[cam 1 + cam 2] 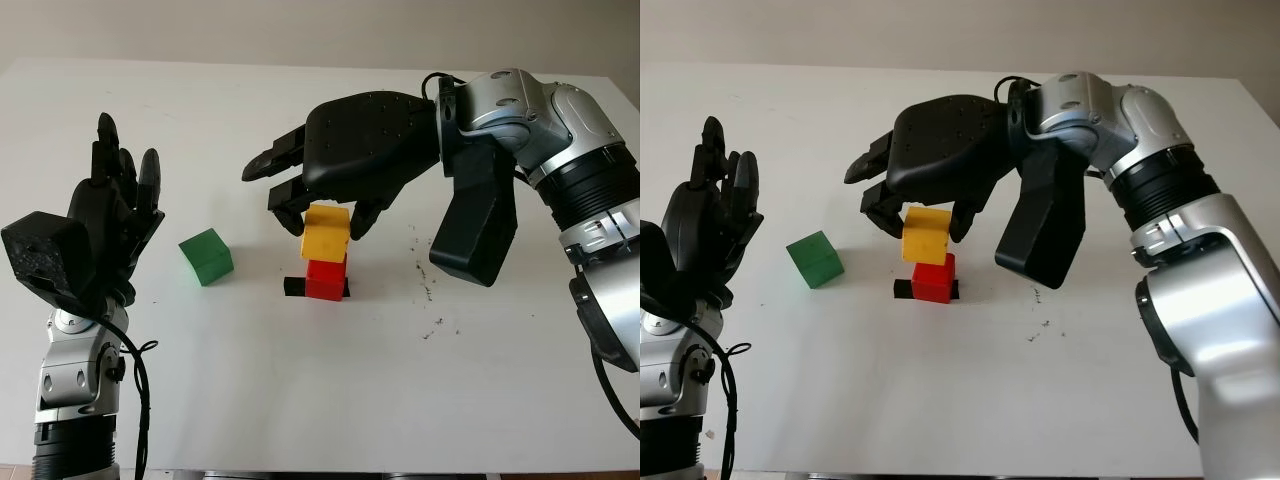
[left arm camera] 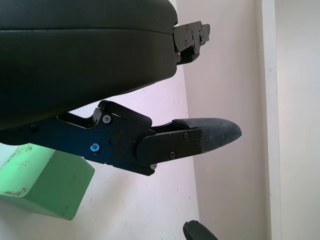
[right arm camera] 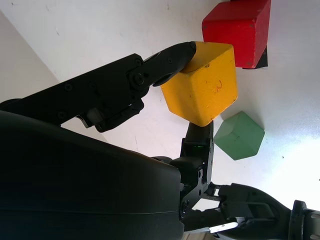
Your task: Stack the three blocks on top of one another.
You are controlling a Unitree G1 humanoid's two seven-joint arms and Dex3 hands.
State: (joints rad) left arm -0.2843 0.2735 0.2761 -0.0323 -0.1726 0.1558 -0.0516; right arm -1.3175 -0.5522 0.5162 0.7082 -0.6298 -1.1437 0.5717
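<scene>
While the right hand [image 1: 318, 205] is reached in over the middle of the white table [image 1: 300, 380], a yellow block [image 1: 325, 232] is pinched between its black fingertips [image 3: 177, 52], directly beneath its palm. The yellow block is held tilted, and its lower edge is seen touching or just above the top of a red block [image 1: 326, 279], which sits right below the hand on a small black mark [image 1: 294, 287]. From the wrist view, contact between the two blocks cannot be told for certain. A green block [image 1: 207, 256] is set on the table beside the stack, between the two hands and nearer the left one. The left hand [image 1: 105, 225] is raised upright just beside the green block, open and holding nothing.
</scene>
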